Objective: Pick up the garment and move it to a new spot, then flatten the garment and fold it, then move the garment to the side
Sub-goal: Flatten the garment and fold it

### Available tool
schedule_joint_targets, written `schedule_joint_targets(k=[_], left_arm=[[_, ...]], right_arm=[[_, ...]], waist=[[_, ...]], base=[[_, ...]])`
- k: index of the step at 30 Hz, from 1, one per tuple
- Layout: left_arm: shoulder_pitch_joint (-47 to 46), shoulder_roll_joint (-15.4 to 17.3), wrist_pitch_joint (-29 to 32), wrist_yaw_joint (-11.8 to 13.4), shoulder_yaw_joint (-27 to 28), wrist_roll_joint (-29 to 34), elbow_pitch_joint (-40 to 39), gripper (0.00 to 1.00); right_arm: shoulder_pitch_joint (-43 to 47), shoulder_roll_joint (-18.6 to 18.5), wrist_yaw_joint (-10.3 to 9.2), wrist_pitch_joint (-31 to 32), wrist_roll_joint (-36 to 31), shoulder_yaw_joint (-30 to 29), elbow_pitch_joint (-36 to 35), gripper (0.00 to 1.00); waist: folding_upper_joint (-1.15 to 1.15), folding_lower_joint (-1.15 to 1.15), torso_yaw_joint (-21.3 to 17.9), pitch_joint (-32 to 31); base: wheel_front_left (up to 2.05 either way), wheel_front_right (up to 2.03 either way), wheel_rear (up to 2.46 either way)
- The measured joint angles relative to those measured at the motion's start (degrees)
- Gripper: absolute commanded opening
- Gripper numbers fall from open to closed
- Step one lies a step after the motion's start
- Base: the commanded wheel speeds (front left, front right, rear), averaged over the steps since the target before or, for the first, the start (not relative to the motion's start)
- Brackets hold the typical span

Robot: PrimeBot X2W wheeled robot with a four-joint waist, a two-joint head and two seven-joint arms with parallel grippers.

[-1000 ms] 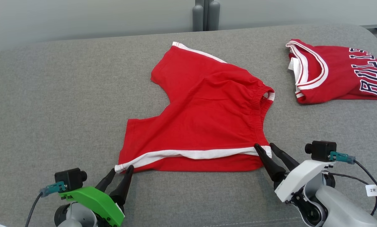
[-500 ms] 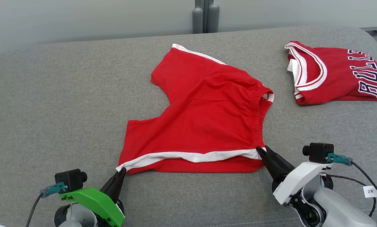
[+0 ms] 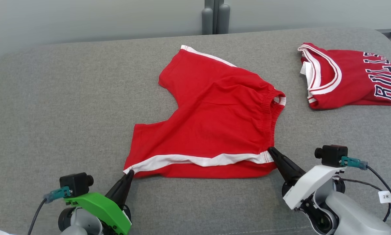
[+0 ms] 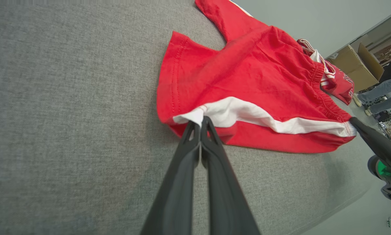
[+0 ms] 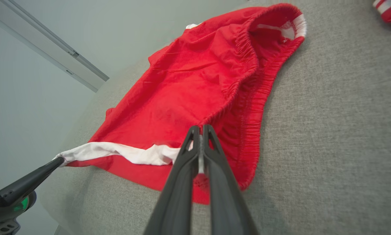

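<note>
The garment (image 3: 211, 120) is a pair of red shorts with a white side stripe, spread on the grey padded table (image 3: 51, 107). My left gripper (image 3: 130, 172) is shut on the near left corner of the shorts, at the end of the white stripe (image 4: 200, 114). My right gripper (image 3: 271, 150) is shut on the near right corner at the elastic waistband (image 5: 198, 129). The held edge lifts slightly off the table between the two grippers. The left wrist view shows the garment (image 4: 247, 85) with the right gripper's fingers (image 4: 371, 138) at its far corner.
A folded red jersey with white trim and dark lettering (image 3: 352, 78) lies at the table's far right. Grey posts (image 3: 215, 16) stand behind the table's far edge. In the left wrist view, cardboard boxes (image 4: 355, 65) and a person's legs (image 4: 381, 94) stand beyond the table.
Both grippers went from open to shut on the near corners of the shorts. The near edge has been pulled up slightly.
</note>
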Motion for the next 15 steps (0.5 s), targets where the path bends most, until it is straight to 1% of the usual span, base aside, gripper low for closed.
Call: schedule_joint_targets(k=[7,11,15], left_arm=[[-0.46,1.68,-0.24,-0.85,-0.32,0.54,-1.30,0.00],[-0.32,2.10,-0.23,-1.42,-1.04,1.01,-1.65,0.00],[0.12,2.25,-0.23,-1.82,-1.90,1.26,-2.24,0.00]], right_arm=[[0.08,-1.02,0.00,-0.69,0.18,0.08,-2.81,0.00],[1.17,-2.65,0.00,-1.05,0.71,-0.25,-4.71,0.00],[4.62,-4.49,0.00,-1.47,1.44,-0.89,-6.97,0.00]], waist=[[0.00,0.00,0.16,-0.19],[0.00,0.00,0.31,-0.57],[0.00,0.00,0.98,-1.11]], base=[[0.00,0.00,0.00],[0.00,0.00,0.00],[0.00,0.00,0.00]])
